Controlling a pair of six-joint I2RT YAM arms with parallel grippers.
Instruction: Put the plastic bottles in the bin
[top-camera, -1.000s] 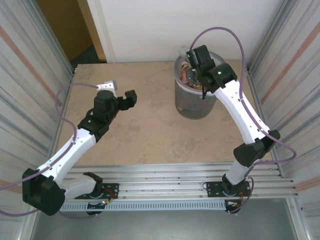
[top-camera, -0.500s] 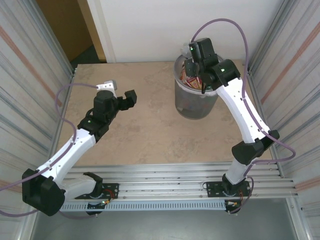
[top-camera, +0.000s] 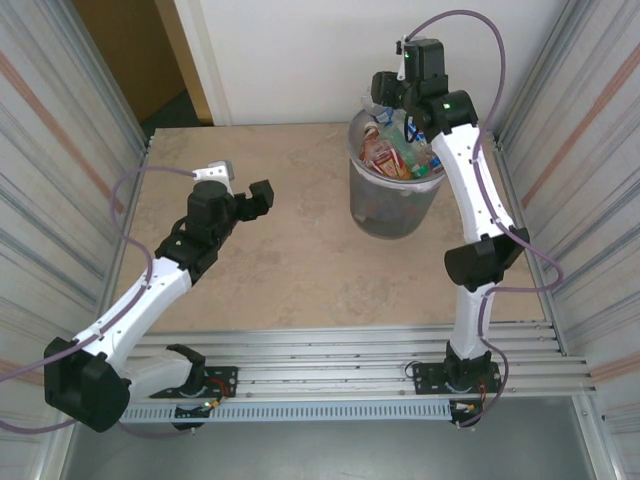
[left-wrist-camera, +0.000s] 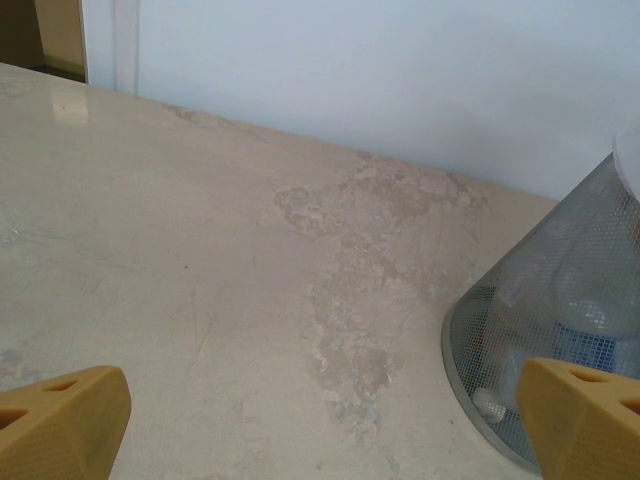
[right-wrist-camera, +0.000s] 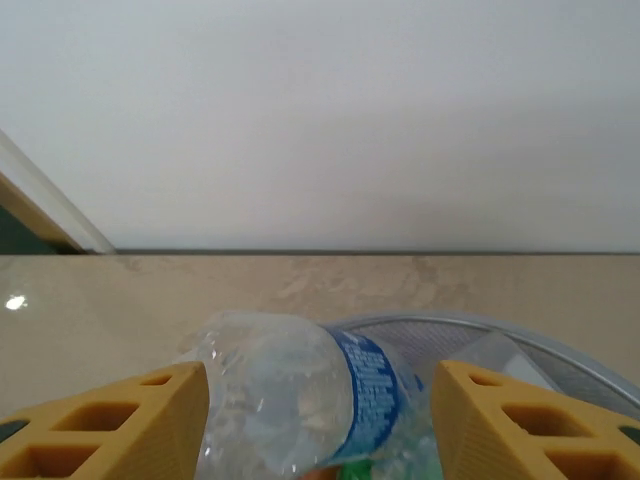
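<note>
The round grey mesh bin (top-camera: 385, 212) stands at the far right of the table, its clear liner folded over the rim. Several plastic bottles (top-camera: 392, 154) fill it to the top, brown-labelled, green and clear. My right gripper (top-camera: 388, 98) hangs over the bin's far rim, open. In the right wrist view a clear bottle with a blue label (right-wrist-camera: 300, 395) lies between my right gripper's (right-wrist-camera: 320, 425) spread fingers, above the bin's rim (right-wrist-camera: 480, 325), with a gap to the right finger. My left gripper (top-camera: 252, 196) is open and empty over the table's left half.
The left wrist view has bare marble tabletop (left-wrist-camera: 250, 260) ahead and the bin's mesh wall (left-wrist-camera: 560, 290) at the right, with a blue-labelled bottle (left-wrist-camera: 585, 345) behind the mesh. Corrugated metal walls (top-camera: 60, 150) close in both sides; a white wall stands behind.
My right gripper has risen from inside the bin to its far rim and its jaws have spread, reaching for the clear bottle. The left arm has stayed still.
</note>
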